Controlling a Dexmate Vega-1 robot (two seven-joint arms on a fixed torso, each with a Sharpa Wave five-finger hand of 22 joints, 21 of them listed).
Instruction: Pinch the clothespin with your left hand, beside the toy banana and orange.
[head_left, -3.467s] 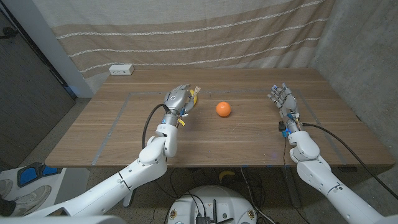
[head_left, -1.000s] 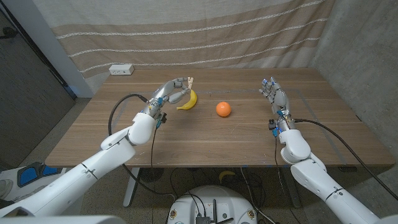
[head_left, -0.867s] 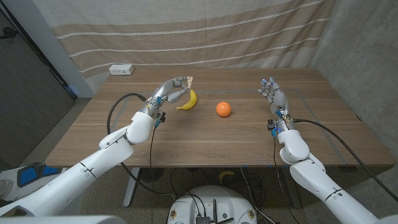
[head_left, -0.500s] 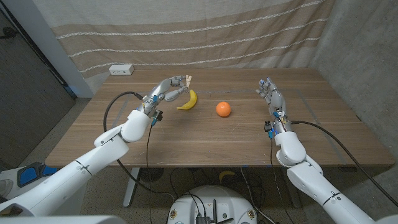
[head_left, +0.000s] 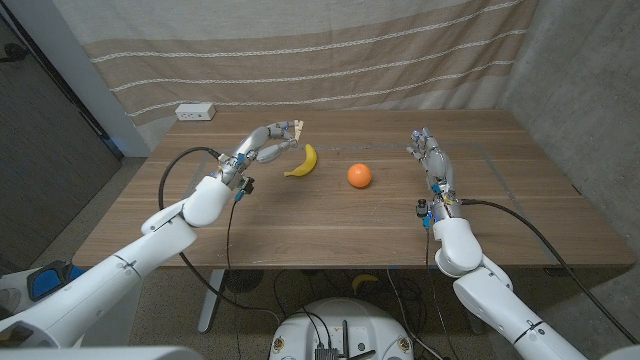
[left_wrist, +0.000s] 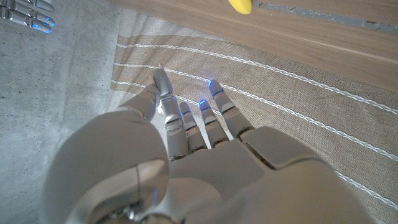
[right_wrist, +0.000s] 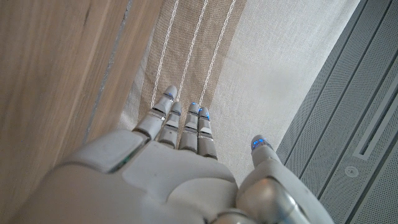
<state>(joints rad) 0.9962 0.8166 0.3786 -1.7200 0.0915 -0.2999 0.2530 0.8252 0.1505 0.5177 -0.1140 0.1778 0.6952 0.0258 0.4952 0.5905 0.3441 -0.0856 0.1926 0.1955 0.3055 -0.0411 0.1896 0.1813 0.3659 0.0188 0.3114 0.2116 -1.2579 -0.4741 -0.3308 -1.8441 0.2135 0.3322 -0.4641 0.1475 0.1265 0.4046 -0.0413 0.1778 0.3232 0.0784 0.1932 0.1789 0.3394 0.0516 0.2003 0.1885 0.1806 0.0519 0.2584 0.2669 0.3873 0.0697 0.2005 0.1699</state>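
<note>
The left hand hangs raised just beyond the toy banana, pinching the clothespin at its fingertips above the banana's far end. The orange lies near the banana (no readable writing anywhere). The right hand, past the orange, points forward, fingers extended and holding nothing.

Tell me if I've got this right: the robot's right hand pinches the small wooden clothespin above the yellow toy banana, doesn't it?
Not quite. The head view shows the left hand pinching the small wooden clothespin above the yellow toy banana; the right hand holds nothing, fingers apart.
</note>
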